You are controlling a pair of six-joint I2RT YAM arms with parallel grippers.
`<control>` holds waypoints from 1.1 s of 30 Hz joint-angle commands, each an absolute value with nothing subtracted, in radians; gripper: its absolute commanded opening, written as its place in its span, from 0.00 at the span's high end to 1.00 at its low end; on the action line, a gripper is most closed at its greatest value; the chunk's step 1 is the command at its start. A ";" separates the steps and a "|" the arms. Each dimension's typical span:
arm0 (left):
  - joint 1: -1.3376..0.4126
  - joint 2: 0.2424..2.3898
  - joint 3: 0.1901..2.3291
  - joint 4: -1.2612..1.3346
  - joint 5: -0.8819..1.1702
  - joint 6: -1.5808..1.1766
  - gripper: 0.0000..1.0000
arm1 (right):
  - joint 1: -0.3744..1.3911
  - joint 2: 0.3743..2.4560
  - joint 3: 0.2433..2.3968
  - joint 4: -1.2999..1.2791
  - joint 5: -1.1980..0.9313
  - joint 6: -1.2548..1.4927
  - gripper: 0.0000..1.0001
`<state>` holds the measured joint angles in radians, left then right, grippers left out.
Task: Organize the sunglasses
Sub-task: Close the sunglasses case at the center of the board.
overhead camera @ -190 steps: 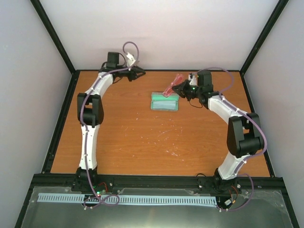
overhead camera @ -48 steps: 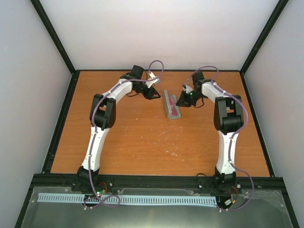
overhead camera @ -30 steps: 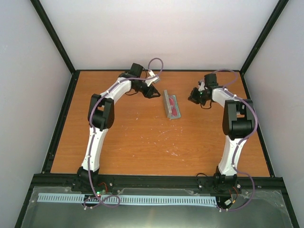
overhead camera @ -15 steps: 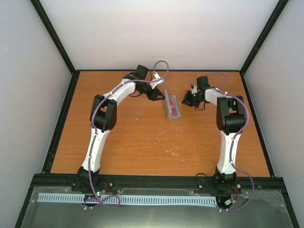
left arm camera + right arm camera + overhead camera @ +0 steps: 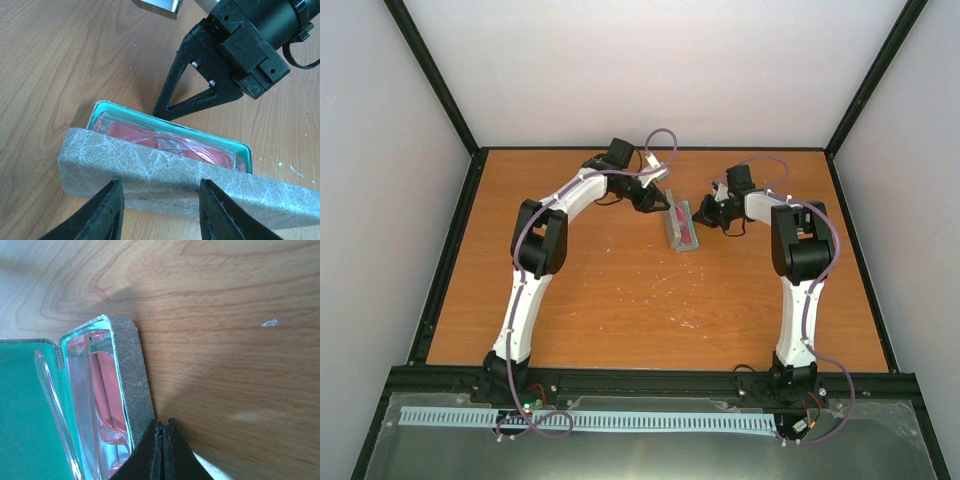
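While the see-through pink sunglasses [image 5: 150,135] are lying in the grey case [image 5: 165,181], the left jaws are standing spread, the right jaws pressing together.

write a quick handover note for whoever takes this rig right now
Left gripper: open, close up to the outer face of the raised grey lid; contact cannot be told.
Right gripper: shut on nothing, its tip at the opposite long wall of the flat grey rectangular case with green lining.
Things: the thin translucent red-pink sunglasses lie inside the case, which sits on the wooden table.
Done: sunglasses are in the case.
Left: the lid is not shut; it probably needs bringing down, then both arms backed off.
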<state>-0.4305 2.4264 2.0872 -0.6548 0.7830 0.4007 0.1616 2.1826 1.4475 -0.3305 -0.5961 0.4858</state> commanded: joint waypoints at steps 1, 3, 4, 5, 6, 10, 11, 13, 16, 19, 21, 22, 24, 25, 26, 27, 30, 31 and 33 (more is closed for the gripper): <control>-0.448 2.445 2.072 -0.612 0.807 0.381 0.58 | 0.185 2.169 1.405 -0.332 -0.609 0.493 0.97; -0.452 2.450 2.068 -0.599 0.808 0.380 0.58 | 0.189 2.161 1.397 -0.328 -0.614 0.494 0.97; -0.454 2.453 2.067 -0.592 0.808 0.379 0.58 | 0.191 2.156 1.392 -0.324 -0.617 0.495 0.97; -0.455 2.456 2.068 -0.586 0.809 0.378 0.58 | 0.193 2.153 1.388 -0.322 -0.620 0.495 0.97; -0.455 2.459 2.070 -0.578 0.810 0.376 0.58 | 0.194 2.149 1.384 -0.320 -0.625 0.494 0.97; -0.460 2.470 2.080 -0.555 0.815 0.368 0.57 | 0.199 2.139 1.372 -0.315 -0.638 0.490 0.97; -0.462 2.473 2.082 -0.554 0.817 0.367 0.57 | 0.199 2.137 1.372 -0.318 -0.639 0.486 0.97; -0.465 2.478 2.088 -0.551 0.818 0.366 0.57 | 0.201 2.134 1.370 -0.322 -0.647 0.477 0.97; -0.471 2.485 2.095 -0.554 0.818 0.369 0.56 | 0.202 2.129 1.367 -0.325 -0.654 0.466 0.97; -0.482 2.487 2.097 -0.562 0.814 0.377 0.56 | 0.204 2.127 1.365 -0.327 -0.670 0.459 0.97; -0.491 2.488 2.096 -0.571 0.807 0.385 0.56 | 0.207 2.125 1.365 -0.325 -0.680 0.454 0.97; -0.496 2.489 2.093 -0.575 0.801 0.390 0.56 | 0.208 2.125 1.366 -0.325 -0.683 0.451 0.97; -0.508 2.492 2.091 -0.583 0.792 0.395 0.56 | 0.210 2.125 1.367 -0.327 -0.691 0.443 0.97; -0.512 2.494 2.090 -0.585 0.787 0.396 0.56 | 0.211 2.123 1.367 -0.327 -0.695 0.440 0.97; -0.517 2.496 2.088 -0.586 0.782 0.399 0.56 | 0.212 2.122 1.366 -0.327 -0.698 0.437 0.97; -0.522 2.496 2.086 -0.586 0.779 0.400 0.56 | 0.212 2.121 1.366 -0.328 -0.700 0.433 0.97; -0.531 2.501 2.078 -0.584 0.772 0.404 0.55 | 0.211 2.117 1.359 -0.327 -0.714 0.425 0.97; -0.532 2.502 2.075 -0.583 0.770 0.405 0.55 | 0.212 2.116 1.354 -0.324 -0.717 0.425 0.97; -0.533 2.506 2.067 -0.583 0.769 0.410 0.55 | 0.212 2.110 1.344 -0.319 -0.722 0.422 0.97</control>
<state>-0.4992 2.4680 2.0727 -0.5678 0.7719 0.3847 0.1867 2.1464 1.3697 -0.3134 -0.6746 0.4454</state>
